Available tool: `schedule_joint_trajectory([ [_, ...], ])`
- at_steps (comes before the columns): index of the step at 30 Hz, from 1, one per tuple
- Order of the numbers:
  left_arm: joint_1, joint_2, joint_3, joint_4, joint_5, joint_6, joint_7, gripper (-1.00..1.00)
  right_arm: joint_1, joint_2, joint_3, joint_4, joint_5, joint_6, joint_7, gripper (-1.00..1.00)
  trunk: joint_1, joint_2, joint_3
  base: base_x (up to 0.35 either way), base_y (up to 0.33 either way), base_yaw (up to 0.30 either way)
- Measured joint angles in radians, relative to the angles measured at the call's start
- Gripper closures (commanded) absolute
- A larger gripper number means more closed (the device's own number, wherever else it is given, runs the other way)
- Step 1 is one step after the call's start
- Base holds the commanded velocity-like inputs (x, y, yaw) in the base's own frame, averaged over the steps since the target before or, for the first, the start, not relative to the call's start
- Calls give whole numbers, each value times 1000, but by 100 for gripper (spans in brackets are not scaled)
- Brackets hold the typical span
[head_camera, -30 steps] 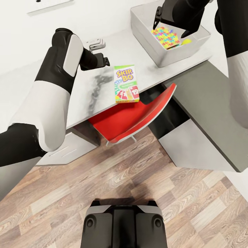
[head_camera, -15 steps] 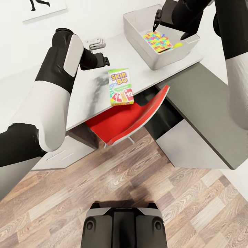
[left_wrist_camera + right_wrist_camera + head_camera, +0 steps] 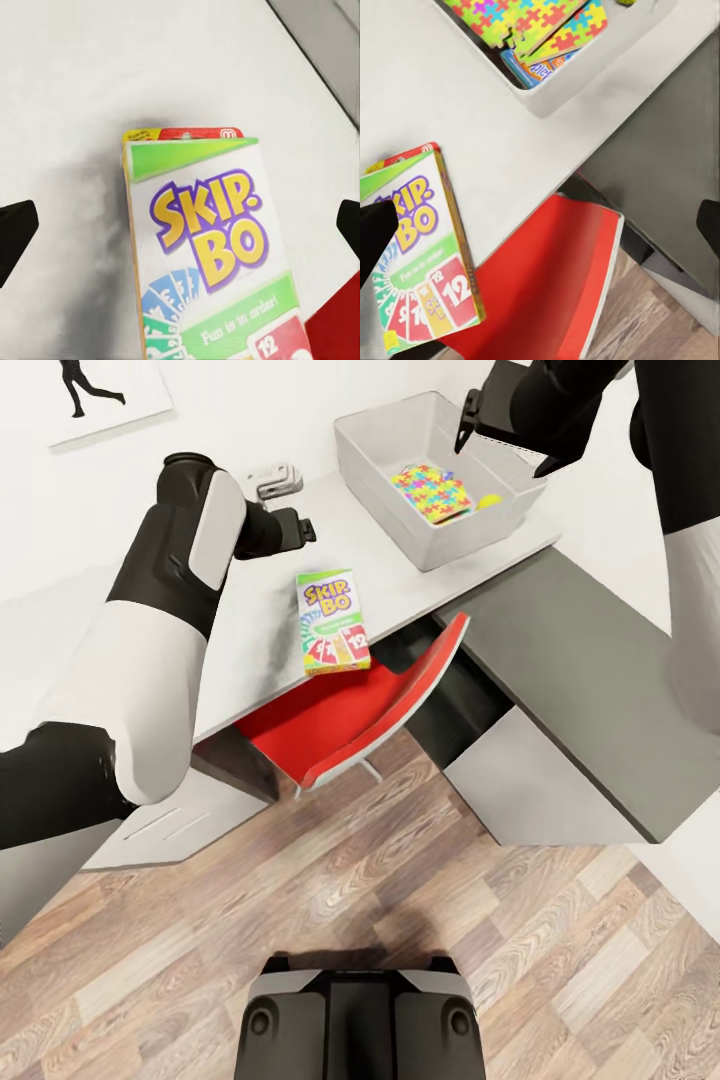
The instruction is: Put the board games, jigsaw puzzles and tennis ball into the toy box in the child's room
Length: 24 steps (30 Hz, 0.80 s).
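A Skip-Bo board game (image 3: 332,622) lies flat on the pale grey table (image 3: 250,595), near the table's front edge. My left gripper (image 3: 300,532) hovers open just beyond the game's far end. In the left wrist view, the board game (image 3: 206,240) lies between the spread fingers of that gripper (image 3: 180,232). The toy box (image 3: 378,488) holds jigsaw puzzles (image 3: 432,492) and the yellow tennis ball (image 3: 490,501). My right gripper (image 3: 505,448) hangs open and empty above the box's far right rim. In the right wrist view, a blue board game (image 3: 536,69) lies under the puzzles (image 3: 521,19).
A red chair (image 3: 360,705) is tucked under the table's edge below the Skip-Bo box. A lower dark grey desk top (image 3: 580,660) runs to the right. A small grey device (image 3: 272,482) sits at the table's back by the white wall. Wood-plank floor lies in front.
The whole view has shifted, so the table and its things sit further left. The Skip-Bo box is now nearer the left gripper. The right gripper is now over the toy box's far right side instead of its middle.
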Motion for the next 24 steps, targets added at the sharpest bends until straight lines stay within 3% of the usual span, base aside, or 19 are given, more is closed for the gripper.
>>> schedule_joint_trajectory([
  [13, 51, 0, -3, 2, -4, -56, 1, -100, 2, -7, -2, 3, -3, 0, 11, -100, 0, 0, 16, 0, 0, -168],
  [24, 85, 0, -4, 53, -9, -90, -7, -100, 45, 10, -1, 14, 4, 6, 36, -100, 0, 0, 18, 0, 0, -29],
])
